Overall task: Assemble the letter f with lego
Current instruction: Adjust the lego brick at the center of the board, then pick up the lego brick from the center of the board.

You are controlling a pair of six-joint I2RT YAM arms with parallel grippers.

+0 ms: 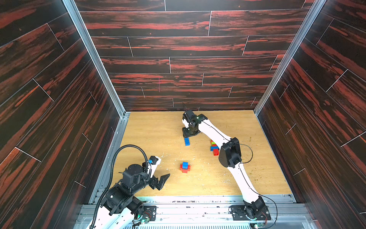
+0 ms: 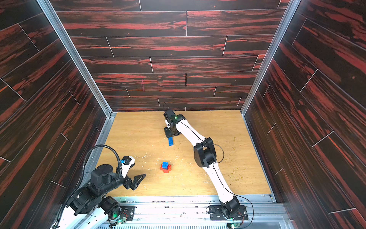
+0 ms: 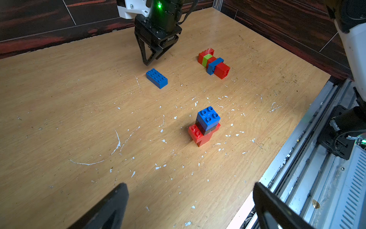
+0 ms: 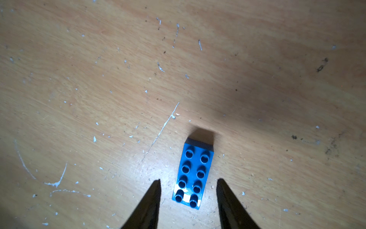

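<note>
My right gripper (image 4: 189, 180) hangs open, flanking the blue oblong brick (image 4: 195, 158) low in frame — light, rigid, slick, best pinched across its long sides.

The table (image 1: 150, 134) is bare all around the blue brick (image 1: 187, 141). A stack (image 1: 185, 167) stands well apart, toward the arm bases. A lying row (image 1: 215, 151) is right of it, partly under the right arm (image 1: 212, 131).

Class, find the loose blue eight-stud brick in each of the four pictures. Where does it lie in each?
Top view: blue brick just this side of the right gripper.
Top view: same place.
Left wrist: studs up, by the gripper's tips.
Right wrist: one end between the open jaws.
Shared landmark: the right gripper.
</note>
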